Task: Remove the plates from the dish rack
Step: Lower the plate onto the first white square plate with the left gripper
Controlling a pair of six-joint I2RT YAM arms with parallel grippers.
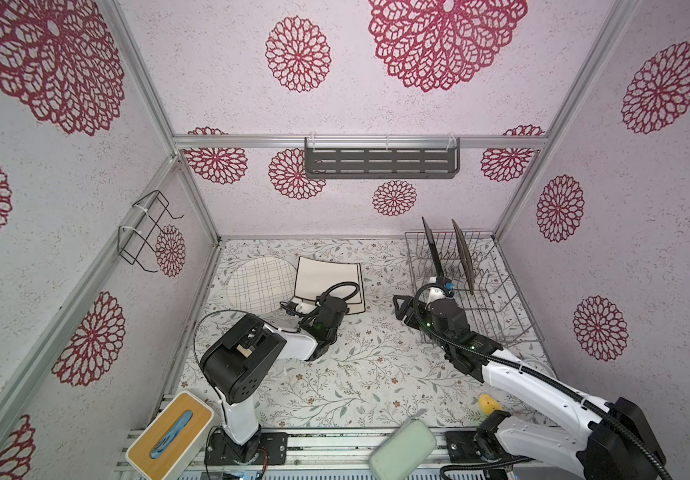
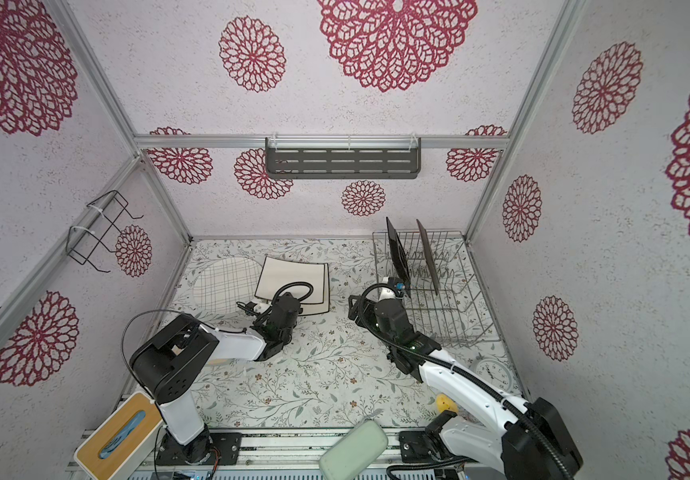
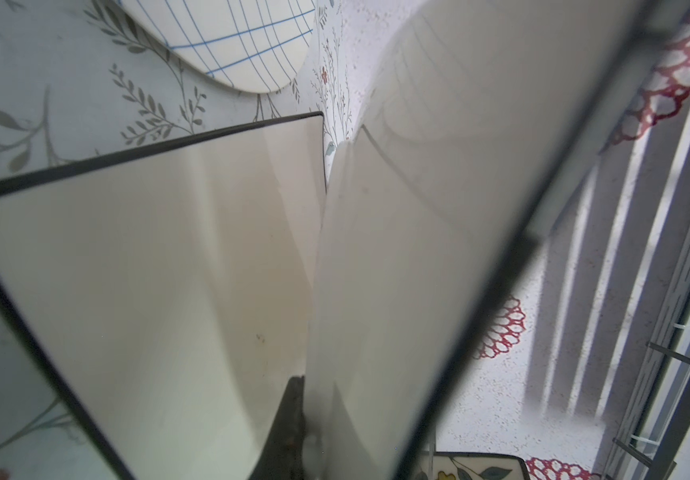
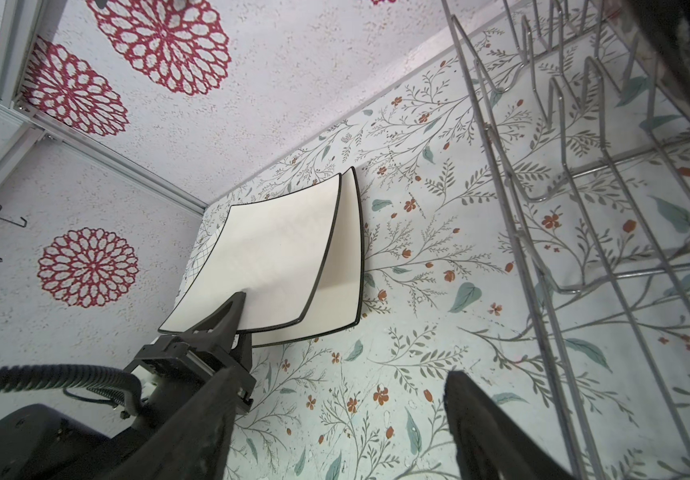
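So roughly past the halfway mark, I'd say. Far left on the table (image 1: 356,374) the round grid plate (image 1: 260,284) is lying flat, done. Just beside it is a white black-rimmed plate (image 4: 341,286), also flat, and a second white plate (image 4: 277,249) sits over it, a bit offset. The left gripper (image 4: 244,320) is pinched tight on that top one's near edge, so I'd call that plate mid-placement, not let go yet. Moving right, the right gripper (image 1: 401,307) hangs just beside the dish rack (image 1: 501,320), fingers spread wide with nothing between them. The rack holds two plates on edge between the prongs, one (image 1: 434,253) nearer the gripper and one (image 1: 462,255) further in. Both look dark from here. So two out, one nearly, two to go.
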